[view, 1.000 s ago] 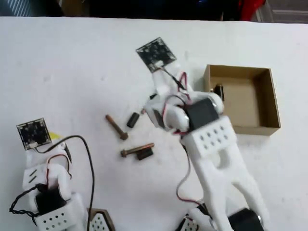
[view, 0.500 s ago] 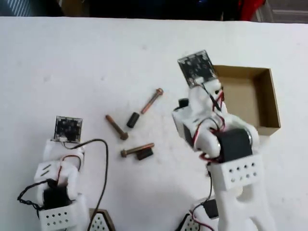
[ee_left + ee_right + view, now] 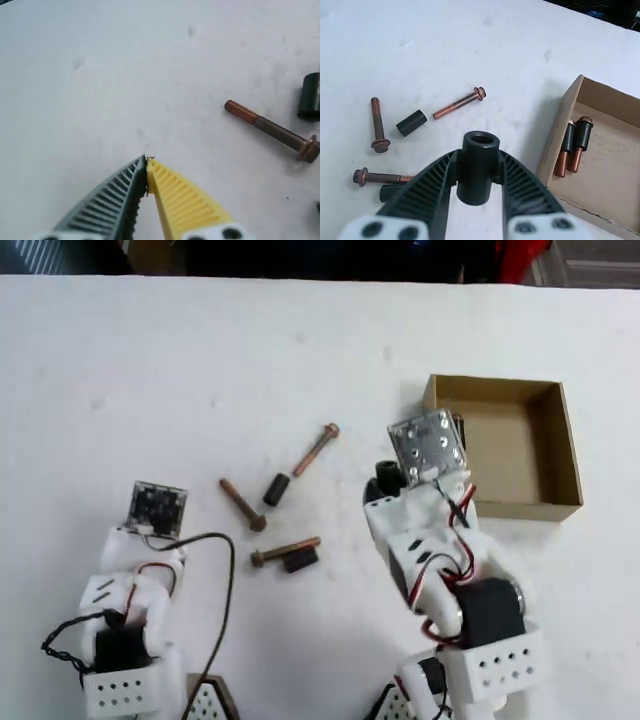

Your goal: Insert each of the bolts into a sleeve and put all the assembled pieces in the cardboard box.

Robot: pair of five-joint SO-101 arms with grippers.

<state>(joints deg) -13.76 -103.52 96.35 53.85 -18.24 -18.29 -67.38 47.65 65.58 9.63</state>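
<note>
High view: the right arm (image 3: 440,540) stands just left of the cardboard box (image 3: 560,440), with three loose bolts (image 3: 316,449) on the table (image 3: 150,360) to its left. A swing to the right could clip the box's left wall. Open room lies far and left.

Left wrist view: the left gripper (image 3: 146,162) has its fingers together, empty, near one bolt (image 3: 272,131).

Right wrist view: the right gripper (image 3: 479,156) is clamped on an upright sleeve (image 3: 479,180). A bolt pushed in off-axis could probably tilt it or make it slip. Two assembled pieces (image 3: 574,142) lie in the box.

The left gripper (image 3: 146,164) has its jaws pressed together, while the right gripper (image 3: 479,156) clamps a black sleeve (image 3: 479,175) upright.
</note>
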